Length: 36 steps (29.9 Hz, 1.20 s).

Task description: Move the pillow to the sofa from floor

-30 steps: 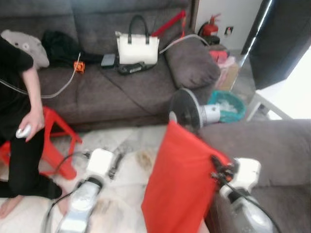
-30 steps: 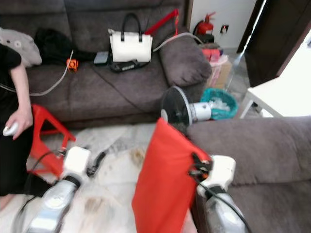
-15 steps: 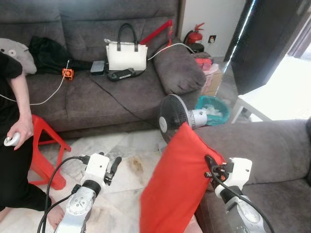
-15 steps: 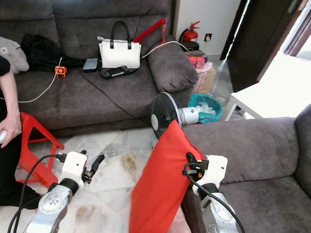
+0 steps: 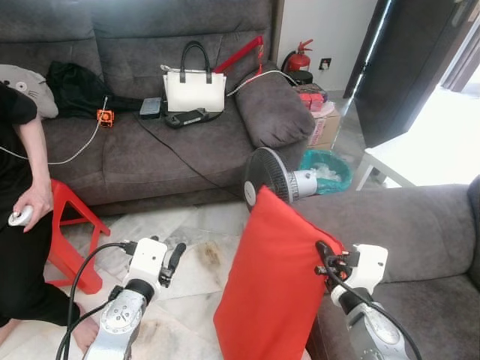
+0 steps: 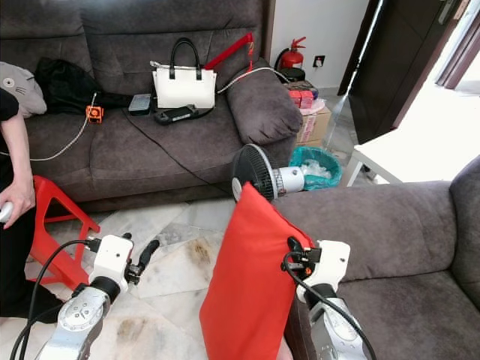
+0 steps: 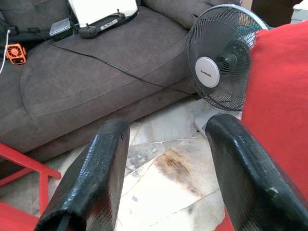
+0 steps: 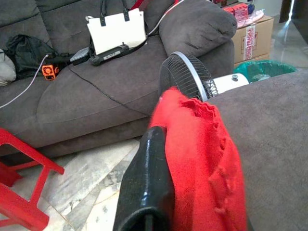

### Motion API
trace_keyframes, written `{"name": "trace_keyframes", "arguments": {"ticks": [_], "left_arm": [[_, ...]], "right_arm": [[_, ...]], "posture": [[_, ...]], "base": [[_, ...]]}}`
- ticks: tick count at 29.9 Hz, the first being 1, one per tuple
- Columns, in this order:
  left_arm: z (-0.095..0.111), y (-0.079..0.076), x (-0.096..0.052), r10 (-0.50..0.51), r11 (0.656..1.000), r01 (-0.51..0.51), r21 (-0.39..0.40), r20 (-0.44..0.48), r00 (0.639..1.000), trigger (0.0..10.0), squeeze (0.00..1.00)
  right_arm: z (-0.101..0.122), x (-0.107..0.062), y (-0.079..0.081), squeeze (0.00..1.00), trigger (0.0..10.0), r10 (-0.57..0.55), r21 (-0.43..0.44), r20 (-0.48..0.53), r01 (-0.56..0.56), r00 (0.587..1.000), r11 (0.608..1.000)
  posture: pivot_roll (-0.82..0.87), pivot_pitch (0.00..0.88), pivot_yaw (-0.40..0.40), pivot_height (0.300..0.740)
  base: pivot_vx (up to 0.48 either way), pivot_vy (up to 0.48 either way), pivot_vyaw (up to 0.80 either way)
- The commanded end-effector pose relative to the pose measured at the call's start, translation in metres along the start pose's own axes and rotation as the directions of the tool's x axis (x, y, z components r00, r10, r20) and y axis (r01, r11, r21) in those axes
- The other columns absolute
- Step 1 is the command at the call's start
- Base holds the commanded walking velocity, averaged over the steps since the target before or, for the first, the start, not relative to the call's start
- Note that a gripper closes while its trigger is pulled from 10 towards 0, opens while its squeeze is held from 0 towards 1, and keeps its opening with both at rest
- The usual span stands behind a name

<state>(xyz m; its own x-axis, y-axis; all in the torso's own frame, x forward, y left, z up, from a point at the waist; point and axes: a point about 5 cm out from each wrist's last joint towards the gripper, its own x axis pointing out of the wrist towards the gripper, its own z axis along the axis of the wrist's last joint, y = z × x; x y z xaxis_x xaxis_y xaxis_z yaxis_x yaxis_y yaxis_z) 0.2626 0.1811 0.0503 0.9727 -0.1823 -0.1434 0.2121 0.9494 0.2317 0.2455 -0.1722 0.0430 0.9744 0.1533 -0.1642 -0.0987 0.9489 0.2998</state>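
Note:
A red pillow (image 5: 274, 289) hangs upright against the armrest of the near grey sofa (image 5: 409, 225) on my right. Its lower end reaches down toward the marble floor. My right gripper (image 5: 325, 257) is shut on the pillow's upper right edge. In the right wrist view one black finger (image 8: 147, 185) presses the red fabric (image 8: 204, 159), and the other finger is hidden behind it. My left gripper (image 5: 175, 257) hovers high over the floor to the pillow's left. It is open, its two fingers (image 7: 94, 180) wide apart with nothing between them.
A floor fan (image 5: 268, 178) stands just behind the pillow. The far sofa (image 5: 150, 150) holds a white handbag (image 5: 193, 90), cables and dark clothes. A person (image 5: 22, 187) sits at the left by a red stool (image 5: 73, 225). A teal bin (image 5: 331, 166) and a white table (image 5: 420, 154) stand at the right.
The camera has swung and steadied, so the blur is gone. The pillow stays in my right gripper, with its top now a little further left. The left arm has hardly moved.

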Motion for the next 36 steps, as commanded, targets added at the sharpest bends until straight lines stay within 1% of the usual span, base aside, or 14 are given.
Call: {"name": "trace_keyframes", "arguments": {"ticks": [1, 12, 36], "left_arm": [[0.0001, -0.001, -0.0009, -0.009, 1.0, 0.009, 0.005, 0.003, 1.0, 10.0, 0.0], [0.0008, -0.0024, -0.0009, -0.013, 1.0, 0.013, 0.006, 0.01, 1.0, 10.0, 0.0], [-0.0011, -0.0016, -0.0013, -0.027, 0.999, 0.027, 0.018, 0.007, 1.0, 10.0, 0.0]], "right_arm": [[0.0272, 0.0068, 0.0004, 0.0, 10.0, 0.007, -0.018, 0.135, -0.005, 0.991, 1.0], [0.0274, 0.0078, -0.0016, 0.0, 10.0, -0.004, -0.011, 0.136, 0.006, 0.991, 1.0], [0.0268, 0.0111, -0.0028, 0.0, 10.0, -0.014, 0.001, 0.148, 0.014, 0.989, 1.0]], "posture": [[0.12, 0.0, -0.037, 0.74], [0.12, 0.0, -0.039, 0.74], [0.11, 0.0, -0.026, 0.74]], "base": [[-0.24, 0.0, 0.0], [-0.267, 0.0, 0.0], [-0.318, 0.0, 0.0]]}}
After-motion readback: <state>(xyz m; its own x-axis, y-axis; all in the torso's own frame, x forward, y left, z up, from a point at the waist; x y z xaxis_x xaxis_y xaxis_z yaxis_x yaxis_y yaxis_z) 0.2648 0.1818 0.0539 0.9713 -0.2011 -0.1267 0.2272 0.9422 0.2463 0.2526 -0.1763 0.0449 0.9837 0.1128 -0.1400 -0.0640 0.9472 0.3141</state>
